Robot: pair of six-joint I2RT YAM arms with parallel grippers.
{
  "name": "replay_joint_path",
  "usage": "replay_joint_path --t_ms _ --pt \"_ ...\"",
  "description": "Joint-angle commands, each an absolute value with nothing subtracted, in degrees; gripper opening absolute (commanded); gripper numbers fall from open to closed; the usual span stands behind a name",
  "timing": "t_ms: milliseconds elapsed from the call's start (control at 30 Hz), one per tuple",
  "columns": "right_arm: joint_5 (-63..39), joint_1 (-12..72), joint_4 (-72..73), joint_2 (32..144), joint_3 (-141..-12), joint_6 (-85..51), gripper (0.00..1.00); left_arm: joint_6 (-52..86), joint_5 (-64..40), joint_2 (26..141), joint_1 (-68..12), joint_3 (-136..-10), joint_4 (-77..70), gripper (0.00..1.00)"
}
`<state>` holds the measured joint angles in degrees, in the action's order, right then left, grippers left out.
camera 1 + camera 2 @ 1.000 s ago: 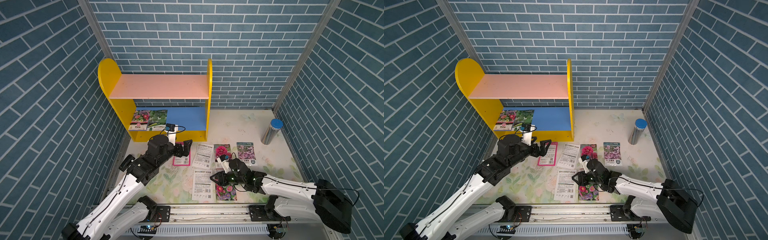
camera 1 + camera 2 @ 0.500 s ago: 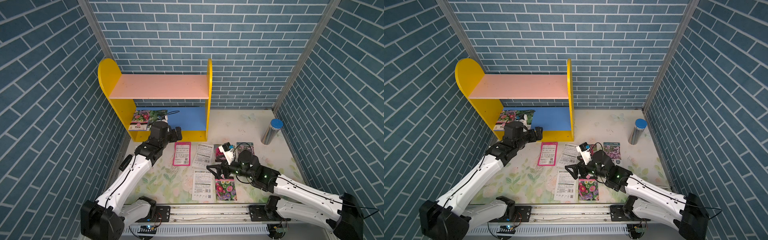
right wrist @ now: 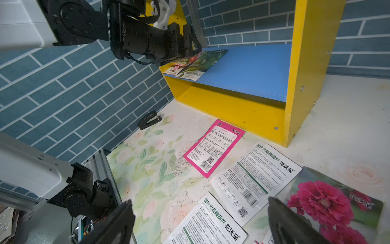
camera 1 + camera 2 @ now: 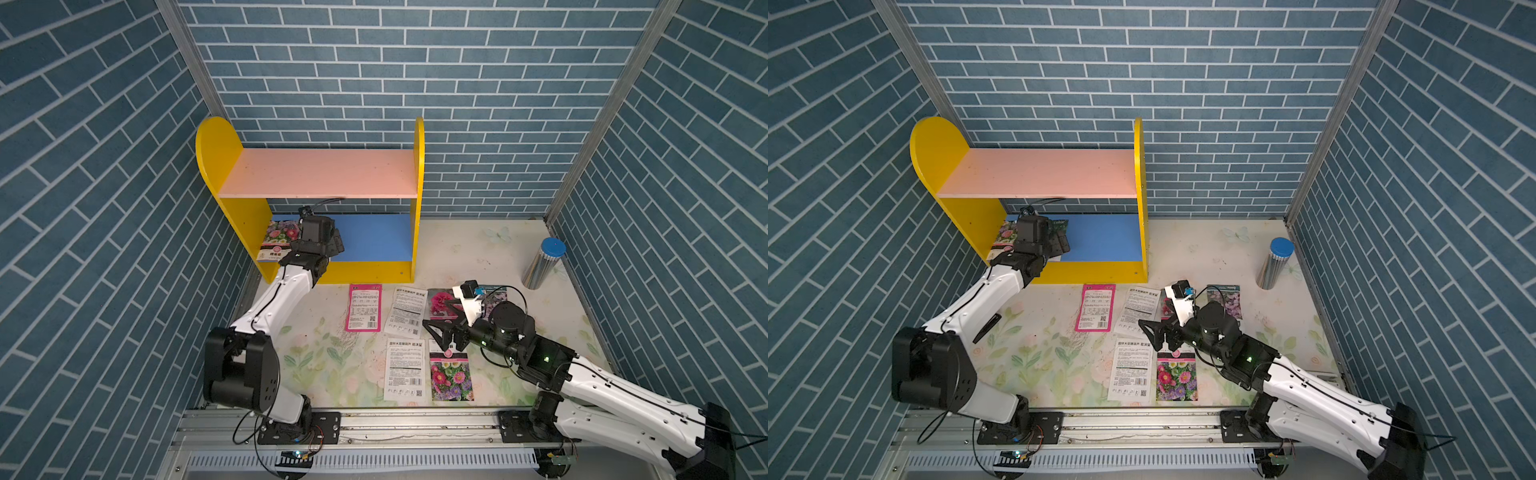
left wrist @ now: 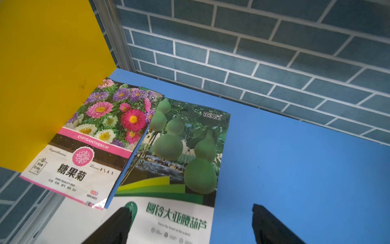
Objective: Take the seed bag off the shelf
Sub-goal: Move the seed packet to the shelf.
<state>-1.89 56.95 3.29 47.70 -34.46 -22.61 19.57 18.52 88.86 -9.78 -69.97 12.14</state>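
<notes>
We find the shelf against the back wall. Two packets lie flat on its blue lower board. A chrysanthemum seed bag sits against the shelf's yellow side panel, and a gourd seed bag lies beside it, edges meeting.

The left gripper reaches in beneath the shelf's pink upper board, fingers spread wide. One is over the gourd seed bag's front corner, the other over bare blue board; nothing is pinched.

The right gripper hangs spread and empty over loose packets in front of the shelf. A pink packet lies just before the shelf's base. A stapler and a metal canister lie clear of the shelf.
</notes>
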Motion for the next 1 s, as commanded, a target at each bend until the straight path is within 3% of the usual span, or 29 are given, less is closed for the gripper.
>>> replay_joint_path --t_ms 0,400,967 --pt "0.8 57.1 1.9 46.2 -33.0 -21.6 1.00 18.4 20.9 92.3 -8.6 -72.3 11.6 0.92" --pt "1.8 57.0 1.9 46.8 -32.4 -22.1 1.00 24.3 13.8 98.1 -7.8 -72.0 10.7 0.86" --pt "2.4 57.0 1.2 45.6 -31.7 -22.5 0.99 32.4 9.2 94.9 -12.9 -68.1 11.2 0.85"
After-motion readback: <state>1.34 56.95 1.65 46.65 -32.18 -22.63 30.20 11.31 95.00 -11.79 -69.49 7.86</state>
